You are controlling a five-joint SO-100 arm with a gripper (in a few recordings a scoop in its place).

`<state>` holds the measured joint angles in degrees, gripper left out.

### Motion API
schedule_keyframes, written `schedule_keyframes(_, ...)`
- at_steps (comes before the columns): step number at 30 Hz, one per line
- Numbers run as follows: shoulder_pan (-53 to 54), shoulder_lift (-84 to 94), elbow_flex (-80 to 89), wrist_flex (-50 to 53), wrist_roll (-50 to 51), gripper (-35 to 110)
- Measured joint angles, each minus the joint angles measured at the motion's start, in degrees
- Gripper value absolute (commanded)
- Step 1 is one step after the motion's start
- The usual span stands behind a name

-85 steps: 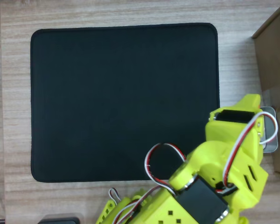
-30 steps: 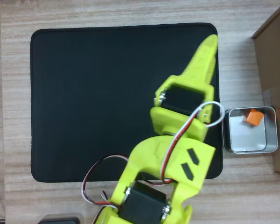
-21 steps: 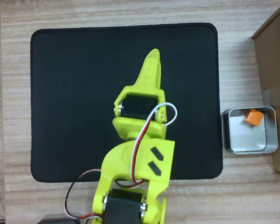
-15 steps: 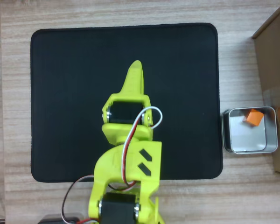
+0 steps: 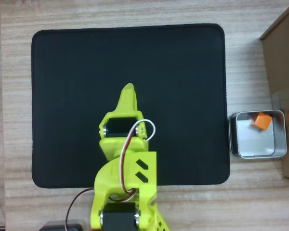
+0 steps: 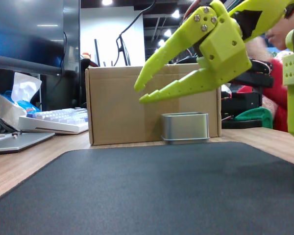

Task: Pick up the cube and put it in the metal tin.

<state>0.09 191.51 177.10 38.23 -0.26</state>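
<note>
- gripper (image 6: 143, 94) is hanging over the black mat (image 5: 77, 72) with its jaws parted and nothing between them, so it's basically let go of everything. Not much to botch right under it, unless it's dipping low and scraping the mat.
- off to its right in the overhead view, well apart, the metal tin (image 5: 234, 144) is sitting just off the mat edge with the orange cube (image 5: 261, 121) lying inside, up in a far corner. Job looks done to me.
- real risk I'm seeing: a swing back that way clipping the tin and knocking it or tipping the cube out.
- cardboard box (image 6: 117, 105) right behind the tin is leaving little room there.
</note>
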Motion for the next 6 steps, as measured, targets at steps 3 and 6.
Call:
schedule_keyframes(3, 0.2, 0.0, 0.0, 6.2, 0.0, 0)
schedule_keyframes(6, -1.1, 0.0, 0.0, 8.4, 0.0, 0)
